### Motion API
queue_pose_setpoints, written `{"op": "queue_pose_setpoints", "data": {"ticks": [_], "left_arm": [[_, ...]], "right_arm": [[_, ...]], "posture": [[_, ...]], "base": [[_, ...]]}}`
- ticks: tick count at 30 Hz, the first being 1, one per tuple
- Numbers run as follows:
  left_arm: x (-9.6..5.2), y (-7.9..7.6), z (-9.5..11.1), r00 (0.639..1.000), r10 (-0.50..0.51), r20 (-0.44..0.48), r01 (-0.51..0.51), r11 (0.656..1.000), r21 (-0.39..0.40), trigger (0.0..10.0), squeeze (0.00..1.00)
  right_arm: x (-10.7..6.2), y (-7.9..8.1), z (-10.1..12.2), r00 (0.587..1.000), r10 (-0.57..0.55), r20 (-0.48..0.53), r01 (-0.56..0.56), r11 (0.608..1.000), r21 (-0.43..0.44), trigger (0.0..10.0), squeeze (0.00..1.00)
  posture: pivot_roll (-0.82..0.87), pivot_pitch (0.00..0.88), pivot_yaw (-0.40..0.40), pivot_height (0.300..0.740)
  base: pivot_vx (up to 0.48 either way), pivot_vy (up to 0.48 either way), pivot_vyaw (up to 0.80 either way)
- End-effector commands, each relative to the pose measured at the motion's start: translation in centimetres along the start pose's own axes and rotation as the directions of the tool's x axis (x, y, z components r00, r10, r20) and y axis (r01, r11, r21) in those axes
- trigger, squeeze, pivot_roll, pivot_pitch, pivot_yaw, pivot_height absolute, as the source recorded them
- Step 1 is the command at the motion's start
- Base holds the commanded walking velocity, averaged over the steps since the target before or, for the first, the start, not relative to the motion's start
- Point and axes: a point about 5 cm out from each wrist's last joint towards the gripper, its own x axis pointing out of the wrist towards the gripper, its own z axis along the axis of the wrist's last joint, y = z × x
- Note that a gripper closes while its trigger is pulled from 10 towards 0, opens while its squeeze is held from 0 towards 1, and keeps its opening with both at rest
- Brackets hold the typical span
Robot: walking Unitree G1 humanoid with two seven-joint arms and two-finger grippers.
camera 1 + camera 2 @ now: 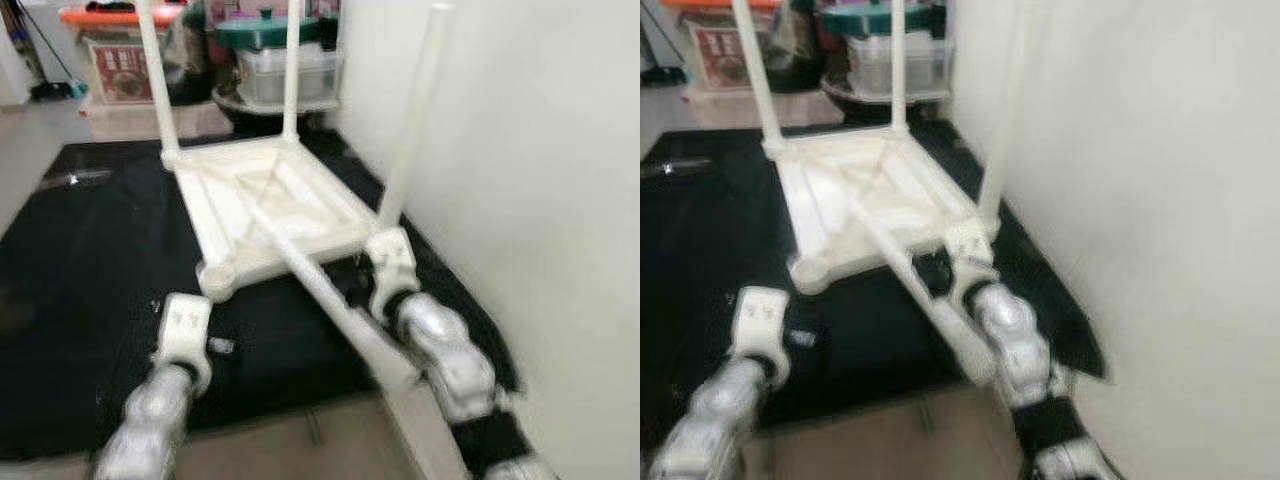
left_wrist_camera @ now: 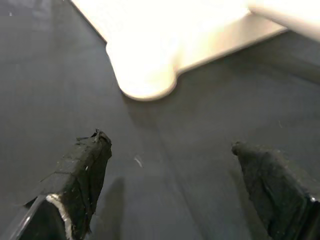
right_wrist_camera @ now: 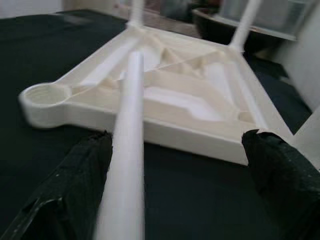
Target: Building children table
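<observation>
On the black-covered table (image 1: 90, 300), seen from the left eye view, a white plastic tabletop (image 1: 270, 205) lies upside down so that its corner sockets face up; three white legs (image 1: 155, 80) already stand in it, and the near-left socket (image 1: 220, 278) is unfilled. A loose white plastic leg (image 1: 330, 295) lies slantwise across the tabletop's near edge, probably meant for that socket. The left gripper (image 1: 185, 330) hovers just short of the empty corner; the right gripper (image 1: 392, 265) sits by the near-right corner beside a white wall (image 1: 540, 200). Storage boxes (image 1: 285, 65) crowd the back of the room.

From the right eye view, the same layout shows, with bare floor (image 1: 840, 440) nearest the robot.

Looking along the left wrist, both fingers (image 2: 82, 172) stand wide apart over the table, holding nothing.

Looking along the right wrist, the fingers (image 3: 277, 175) are spread wide; the loose leg runs against one of them, unclamped.
</observation>
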Motion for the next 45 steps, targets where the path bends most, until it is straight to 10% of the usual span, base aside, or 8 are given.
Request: {"op": "queue_pose_setpoints", "data": {"ticks": [1, 11, 29, 45], "left_arm": [[0.1, -0.1, 0.1, 1.000, -0.001, 0.004, 0.001, 1.000, 0.008, 10.0, 0.00], [1.3, -2.9, -1.5, 0.978, -0.132, -0.161, 0.131, 0.991, -0.020, 10.0, 0.00], [1.9, -2.4, -2.7, 0.968, -0.081, -0.238, 0.070, 0.996, -0.054, 10.0, 0.00], [0.8, -2.1, -1.8, 0.984, -0.099, -0.146, 0.093, 0.994, -0.050, 10.0, 0.00]], "right_arm": [[-0.2, -0.4, 0.0, 1.000, 0.023, -0.006, -0.023, 0.999, -0.028, 10.0, 0.00], [0.5, 1.7, -0.4, 0.995, 0.086, -0.047, -0.082, 0.994, 0.075, 10.0, 0.00], [-0.3, 4.1, -2.9, 0.956, 0.257, -0.145, -0.229, 0.956, 0.184, 10.0, 0.00], [0.2, 1.9, -2.0, 0.992, 0.073, -0.103, -0.049, 0.975, 0.216, 10.0, 0.00]], "posture": [[0.09, 0.000, -0.036, 0.740], [0.08, 0.000, -0.029, 0.740], [0.08, 0.000, -0.041, 0.740], [0.08, 0.000, -0.032, 0.740]], "base": [[0.000, 0.000, 0.00], [0.000, 0.000, 0.00], [0.000, 0.000, 0.00], [0.000, 0.000, 0.00]]}}
